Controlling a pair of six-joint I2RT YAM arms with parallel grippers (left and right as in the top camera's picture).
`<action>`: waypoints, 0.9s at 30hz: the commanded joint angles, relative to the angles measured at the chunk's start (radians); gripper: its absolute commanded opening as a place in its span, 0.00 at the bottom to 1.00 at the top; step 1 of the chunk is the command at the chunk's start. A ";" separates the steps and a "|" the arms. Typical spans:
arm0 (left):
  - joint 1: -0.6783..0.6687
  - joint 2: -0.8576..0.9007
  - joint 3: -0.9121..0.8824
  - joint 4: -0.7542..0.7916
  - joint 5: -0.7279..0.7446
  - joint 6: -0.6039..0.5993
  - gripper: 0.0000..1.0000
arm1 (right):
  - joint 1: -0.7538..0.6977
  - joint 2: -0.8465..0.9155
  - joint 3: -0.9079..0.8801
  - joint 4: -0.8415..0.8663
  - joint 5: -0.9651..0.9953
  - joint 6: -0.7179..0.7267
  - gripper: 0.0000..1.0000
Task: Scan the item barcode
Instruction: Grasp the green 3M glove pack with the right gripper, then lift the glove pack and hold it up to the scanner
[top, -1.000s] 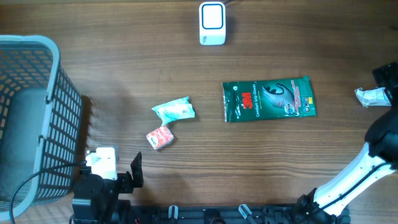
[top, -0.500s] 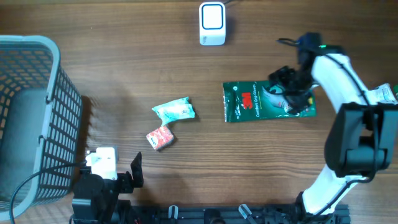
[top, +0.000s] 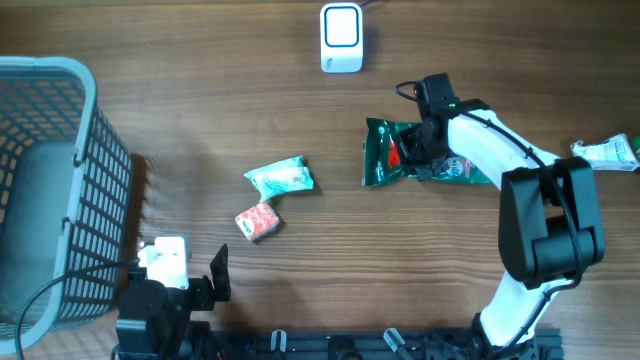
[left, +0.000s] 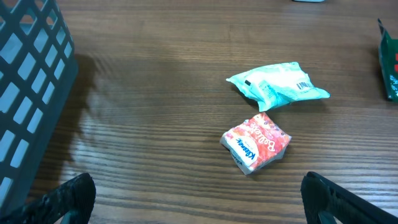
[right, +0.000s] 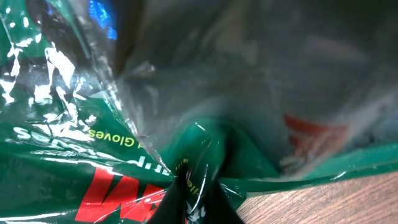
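The green glove package (top: 470, 168) lies crumpled right of the table's middle. My right gripper (top: 418, 152) is shut on its left part, pinching a fold of the film. In the right wrist view the green package (right: 93, 155) fills the frame and bunches into the closed right gripper (right: 200, 200) at the bottom. The white barcode scanner (top: 341, 38) stands at the far edge, up and left of the package. My left gripper (left: 201, 208) hangs open at the near left with nothing between its fingers.
A teal packet (top: 280, 177) and a pink tissue pack (top: 257, 221) lie left of centre, also seen as the teal packet (left: 280, 84) and pink pack (left: 256, 143). A grey basket (top: 45, 190) stands at the left. A small white item (top: 605, 152) lies at the right edge.
My right arm swung in from the right edge onto the green package, and its jaws closed on it. The package is now crumpled and shifted. The left arm has not moved.
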 joint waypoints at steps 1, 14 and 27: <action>0.003 -0.002 -0.003 0.005 0.001 -0.006 1.00 | 0.000 0.093 -0.060 -0.016 0.007 -0.151 0.04; 0.003 -0.002 -0.003 0.004 0.001 -0.006 1.00 | -0.001 -0.622 -0.058 -0.625 -0.145 -0.107 0.04; 0.003 -0.002 -0.003 0.005 0.001 -0.006 1.00 | 0.010 -0.640 -0.061 -0.099 -0.741 -0.588 0.04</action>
